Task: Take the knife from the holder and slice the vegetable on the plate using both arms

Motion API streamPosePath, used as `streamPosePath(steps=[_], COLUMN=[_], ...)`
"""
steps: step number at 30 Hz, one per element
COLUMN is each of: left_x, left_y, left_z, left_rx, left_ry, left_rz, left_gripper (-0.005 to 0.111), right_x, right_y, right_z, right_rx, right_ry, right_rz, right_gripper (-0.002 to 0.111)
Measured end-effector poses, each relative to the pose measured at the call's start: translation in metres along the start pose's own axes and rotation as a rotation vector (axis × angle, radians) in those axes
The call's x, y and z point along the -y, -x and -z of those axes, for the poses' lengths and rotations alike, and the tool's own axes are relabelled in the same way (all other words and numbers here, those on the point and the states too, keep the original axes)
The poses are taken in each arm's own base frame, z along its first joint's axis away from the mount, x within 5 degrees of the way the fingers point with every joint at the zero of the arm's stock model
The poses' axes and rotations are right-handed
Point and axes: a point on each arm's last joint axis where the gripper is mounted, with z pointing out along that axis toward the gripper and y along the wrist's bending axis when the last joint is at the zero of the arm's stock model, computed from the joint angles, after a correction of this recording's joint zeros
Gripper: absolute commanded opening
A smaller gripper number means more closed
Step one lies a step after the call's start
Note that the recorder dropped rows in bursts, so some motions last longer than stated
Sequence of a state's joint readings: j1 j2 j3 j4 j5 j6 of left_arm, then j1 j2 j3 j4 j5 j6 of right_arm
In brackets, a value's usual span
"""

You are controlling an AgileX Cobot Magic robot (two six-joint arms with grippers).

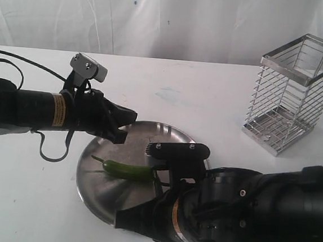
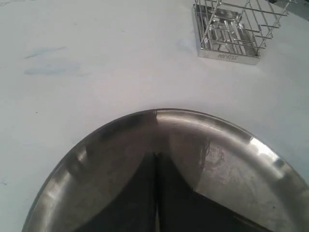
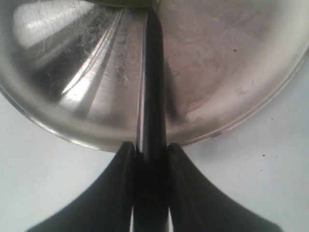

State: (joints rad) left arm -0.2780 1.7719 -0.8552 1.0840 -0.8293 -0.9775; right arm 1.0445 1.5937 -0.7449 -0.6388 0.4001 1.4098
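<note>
Steel plate: a round, shallow stainless-steel plate (image 1: 96, 186) with a raised rim and a scuffed surface lies flat on the white worktop (image 1: 198, 90) between the two arms. The left wrist view shows the plate (image 2: 217, 145) from one side, and the right wrist view shows the plate (image 3: 217, 63) from the other.
Green chili: a small, slender, glossy green chili pepper (image 1: 127, 171) with a thin curved stem lies on its side on the plate, left of the plate's middle in the exterior view, stem pointing left. A sliver of the chili (image 3: 120, 2) shows in the right wrist view.
Knife: a slim black-handled kitchen knife (image 3: 152, 87), seen edge-on, reaches from the right tool out over the plate to the chili. Whether its tip touches the chili cannot be told.
Right tool: the right tool (image 3: 151, 147) has its black fingers clamped on the knife's near end, one on each side, above the plate's rim.
Left tool: the left tool (image 1: 123, 133) (image 2: 155, 162) has its black fingers pressed together with nothing between them. It hangs over the plate near the rim, apart from the chili.
Wire holder: a tall square basket of shiny horizontal metal wires with a flat steel rim, the holder (image 1: 291, 98) stands upright on the worktop at the far right of the exterior view, well apart from the plate. The left wrist view shows the holder (image 2: 231, 29) at its base.
</note>
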Motion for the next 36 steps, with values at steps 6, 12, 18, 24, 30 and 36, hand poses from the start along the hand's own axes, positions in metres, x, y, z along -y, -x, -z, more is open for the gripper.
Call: streamPosePath(steps=[6,12,18,24,30,36], left_x=[0.003,0.003,0.003,0.003,0.014,0.016], left_y=[0.002,0.003,-0.003,-0.022,-0.030,-0.041], left_z=[0.000,0.000,0.001,0.002,-0.003,-0.006], left_rx=[0.028,0.031,-0.028,-0.217,-0.199,-0.209], left_ry=[-0.033,-0.036,-0.056,-0.090,-0.241,-0.321], left_rz=[0.012,0.012,-0.067,-0.324,-0.643,-0.723], left_gripper=[0.000,0.000,0.000,0.001,0.036,0.061], right_x=[-0.006,-0.005,0.005,0.010,0.021,0.033], right_y=[-0.004,-0.004,-0.003,0.008,0.028,0.034], right_z=[0.002,0.003,0.005,0.024,0.065,0.099], right_rx=[0.015,0.057,0.083,0.161,0.269,0.321], right_ry=[0.007,-0.040,-0.164,-0.180,-0.091,-0.041], right_rz=[0.037,0.058,0.046,0.061,0.001,-0.038], right_gripper=[0.000,0.000,0.000,0.000,0.000,0.000])
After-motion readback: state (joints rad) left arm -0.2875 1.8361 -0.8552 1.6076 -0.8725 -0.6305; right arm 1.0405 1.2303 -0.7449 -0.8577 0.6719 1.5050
